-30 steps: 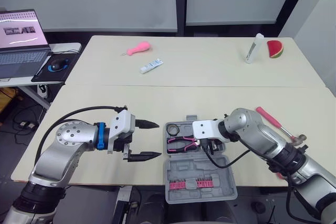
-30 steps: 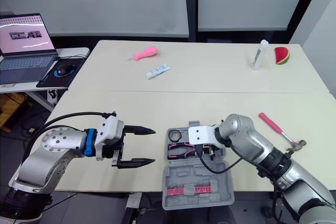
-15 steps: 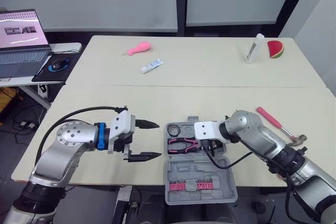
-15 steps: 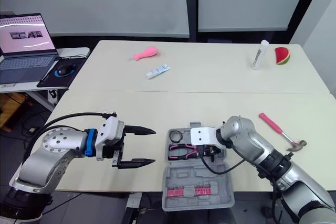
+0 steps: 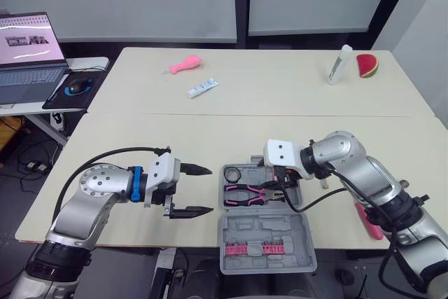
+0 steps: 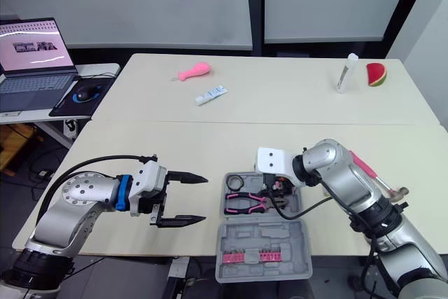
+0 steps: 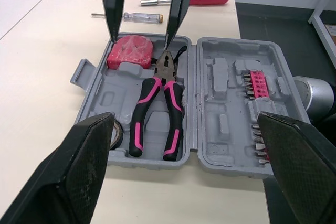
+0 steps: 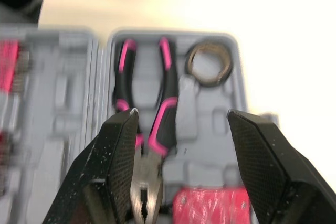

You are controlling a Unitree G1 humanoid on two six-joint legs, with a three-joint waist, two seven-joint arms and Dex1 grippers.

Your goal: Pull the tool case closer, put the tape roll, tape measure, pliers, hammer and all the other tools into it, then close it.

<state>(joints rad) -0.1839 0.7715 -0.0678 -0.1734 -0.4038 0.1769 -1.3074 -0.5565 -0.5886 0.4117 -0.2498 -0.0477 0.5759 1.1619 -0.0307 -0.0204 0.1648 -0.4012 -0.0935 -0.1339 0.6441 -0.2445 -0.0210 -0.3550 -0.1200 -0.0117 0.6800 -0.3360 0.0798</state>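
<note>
The grey tool case (image 5: 266, 225) lies open at the near table edge, its lid toward me holding a pink bit strip (image 5: 248, 246). In its tray lie the pink-handled pliers (image 5: 244, 192), the tape roll (image 5: 232, 173) and a red tape measure (image 7: 130, 51). My right gripper (image 5: 278, 185) hovers open just above the tray's far right part, holding nothing. My left gripper (image 5: 199, 190) is open and empty, left of the case. The pink hammer (image 6: 364, 164) rests right of the case, partly behind my right arm. Screwdrivers (image 7: 142, 17) lie right of the case.
On the far table are a pink object (image 5: 187, 65), a small tube (image 5: 201, 88), a white bottle (image 5: 339, 64) and a watermelon-slice toy (image 5: 367, 65). A laptop (image 5: 24, 47) and mouse stand on a side desk at far left.
My right gripper has risen out of the case tray. The left gripper has barely moved.
</note>
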